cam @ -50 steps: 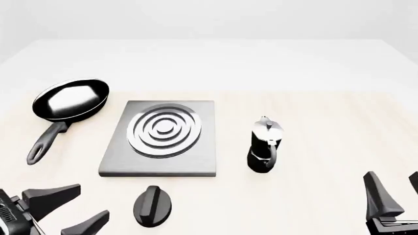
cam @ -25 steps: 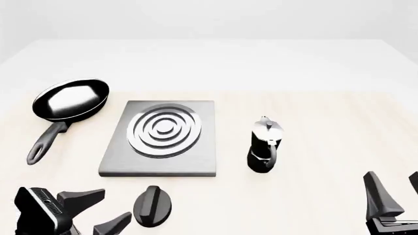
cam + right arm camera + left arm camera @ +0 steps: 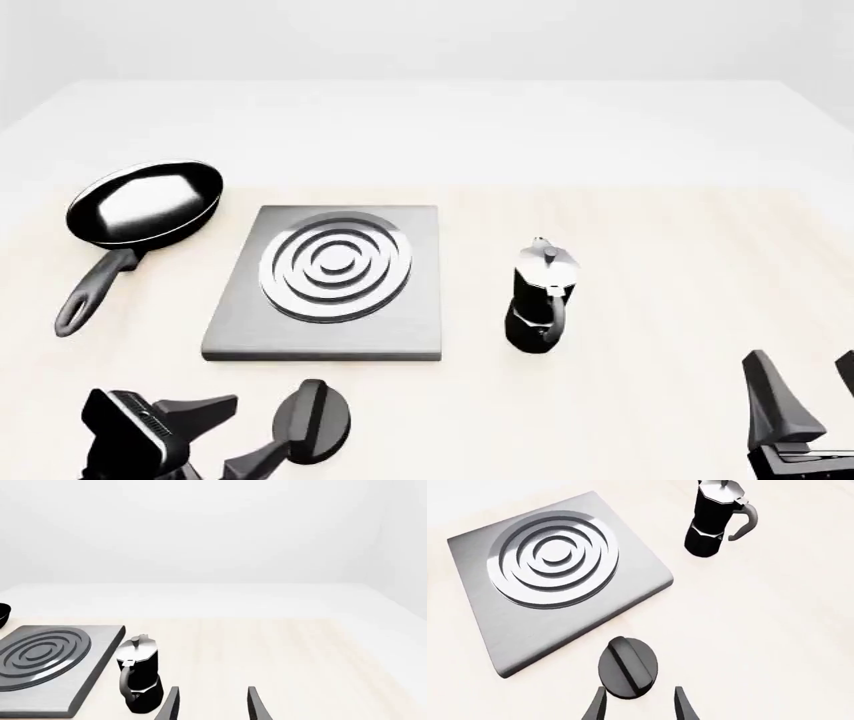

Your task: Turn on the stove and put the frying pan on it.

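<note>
left tool (image 3: pixel 230 440) spread wide just beside knob (image 3: pixel 312 420); right tool (image 3: pixel 801 395) apparently released too.

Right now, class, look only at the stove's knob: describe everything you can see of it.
The knob is a small, round, black disc with a raised ridge across its top, looking like matte plastic. It lies flat on the pale table, apart from the grey stove plate and on its near side. The left gripper is open, its fingers pointing at the knob; whether they touch it is unclear. In the left wrist view the ridge runs slightly diagonally.
</note>
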Tool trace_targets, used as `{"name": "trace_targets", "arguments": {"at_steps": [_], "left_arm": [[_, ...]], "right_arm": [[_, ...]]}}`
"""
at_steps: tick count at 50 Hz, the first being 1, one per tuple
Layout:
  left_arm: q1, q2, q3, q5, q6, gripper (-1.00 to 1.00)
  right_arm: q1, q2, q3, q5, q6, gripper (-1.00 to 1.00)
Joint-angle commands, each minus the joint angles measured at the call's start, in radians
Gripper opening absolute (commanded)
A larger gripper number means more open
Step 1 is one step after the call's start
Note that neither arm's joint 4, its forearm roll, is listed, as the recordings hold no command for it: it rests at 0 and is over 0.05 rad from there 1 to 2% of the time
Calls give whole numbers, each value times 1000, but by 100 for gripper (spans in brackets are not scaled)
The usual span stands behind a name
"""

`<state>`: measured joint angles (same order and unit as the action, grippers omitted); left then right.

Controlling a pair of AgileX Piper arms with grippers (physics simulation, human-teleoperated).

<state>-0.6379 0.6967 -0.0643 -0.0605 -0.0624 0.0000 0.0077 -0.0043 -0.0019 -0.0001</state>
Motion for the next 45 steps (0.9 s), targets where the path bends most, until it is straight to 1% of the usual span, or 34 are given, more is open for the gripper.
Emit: {"name": "trace_targets", "arguments": {"at_steps": [1, 4, 8, 9, 10, 21, 22, 23, 25, 26, 28, 32, 41, 45], "left_arm": [[5, 102, 33, -126, -10, 100], [1, 129, 39, -155, -14, 100], [-11, 202, 54, -234, -23, 100], [-11, 205, 54, -237, -23, 100], [-13, 234, 58, -270, -28, 100], [-18, 401, 63, -420, -42, 100], [-19, 427, 64, -444, -44, 100], [-13, 486, 64, -497, -43, 100], [-9, 513, 64, -521, -38, 100], [-8, 561, 64, -564, -44, 100], [-9, 578, 64, -580, -46, 100], [-13, 658, 64, -649, -55, 100], [-39, 722, 64, -707, -79, 100], [-68, 736, 64, -725, -98, 100]], "right_arm": [[0, 0, 0, 0, 0, 100], [0, 0, 0, 0, 0, 100], [0, 0, 0, 0, 0, 100], [0, 0, 0, 0, 0, 100], [0, 0, 0, 0, 0, 100], [0, 0, 0, 0, 0, 100], [0, 0, 0, 0, 0, 100], [0, 0, 0, 0, 0, 100], [0, 0, 0, 0, 0, 100], [0, 0, 0, 0, 0, 100], [0, 0, 0, 0, 0, 100], [0, 0, 0, 0, 0, 100], [0, 0, 0, 0, 0, 100], [0, 0, 0, 0, 0, 100]]}}
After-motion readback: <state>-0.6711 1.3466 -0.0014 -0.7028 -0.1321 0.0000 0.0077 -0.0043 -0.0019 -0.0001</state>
